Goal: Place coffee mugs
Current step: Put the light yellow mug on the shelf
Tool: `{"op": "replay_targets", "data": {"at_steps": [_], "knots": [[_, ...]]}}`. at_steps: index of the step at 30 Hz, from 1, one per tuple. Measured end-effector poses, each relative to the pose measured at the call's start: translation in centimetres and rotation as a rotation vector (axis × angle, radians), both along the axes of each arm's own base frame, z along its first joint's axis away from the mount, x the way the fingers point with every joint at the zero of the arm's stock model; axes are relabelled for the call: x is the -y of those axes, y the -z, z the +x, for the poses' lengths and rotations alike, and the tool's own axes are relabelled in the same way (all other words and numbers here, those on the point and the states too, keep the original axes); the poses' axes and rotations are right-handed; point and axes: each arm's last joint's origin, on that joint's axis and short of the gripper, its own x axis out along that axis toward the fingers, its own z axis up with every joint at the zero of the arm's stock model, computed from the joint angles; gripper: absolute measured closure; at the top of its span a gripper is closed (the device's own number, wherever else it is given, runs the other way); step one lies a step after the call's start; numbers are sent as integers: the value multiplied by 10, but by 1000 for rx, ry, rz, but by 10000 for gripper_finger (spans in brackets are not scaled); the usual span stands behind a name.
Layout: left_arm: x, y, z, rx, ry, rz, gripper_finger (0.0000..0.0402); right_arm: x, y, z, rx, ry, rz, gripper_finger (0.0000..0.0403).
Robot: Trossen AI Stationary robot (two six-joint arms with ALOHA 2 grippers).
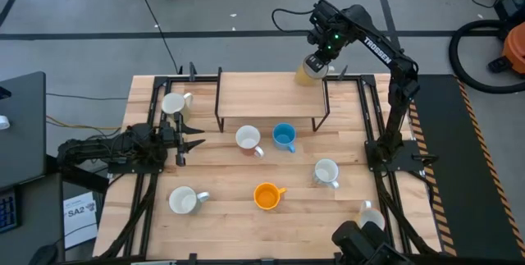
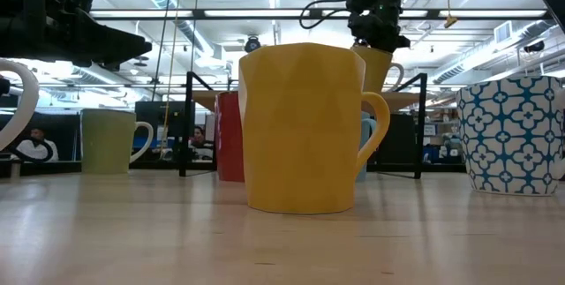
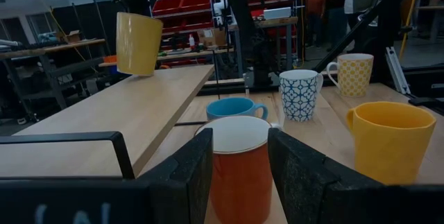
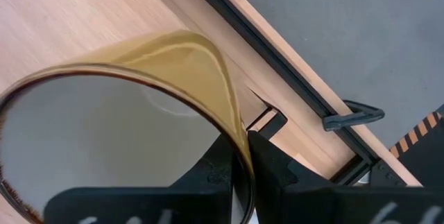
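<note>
Pale wooden table (image 1: 246, 175) fills the middle of the high view, a raised wooden shelf (image 1: 271, 93) at its upper centre; right gripper (image 1: 318, 58), up at the shelf's upper-right corner, fingers pinched on the rim of a yellow mug (image 1: 310, 70); "TROSSEN" reads along that arm; left gripper (image 1: 190, 136) at mid-left, fingers apart, nothing held; its wrist view shows a red-orange mug (image 3: 239, 168) just ahead between them; blue mug (image 1: 284, 136), orange mug (image 1: 267, 195), white mugs scattered; a sheet marked "SA2" (image 1: 78, 213) lower left.
</note>
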Motion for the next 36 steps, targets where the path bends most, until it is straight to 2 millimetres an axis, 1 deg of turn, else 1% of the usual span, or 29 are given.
{"op": "replay_targets", "data": {"at_steps": [8, 19, 28, 36], "knots": [[0, 0, 0, 0, 0, 0, 257, 1, 3, 2, 10, 22, 19, 342], [0, 0, 0, 0, 0, 0, 257, 2, 2, 3, 17, 18, 10, 333], [0, 0, 0, 0, 0, 0, 257, 7, 1, 3, -27, 48, -91, 302], [0, 0, 0, 0, 0, 0, 257, 8, 0, 2, -39, 56, -115, 292]]}}
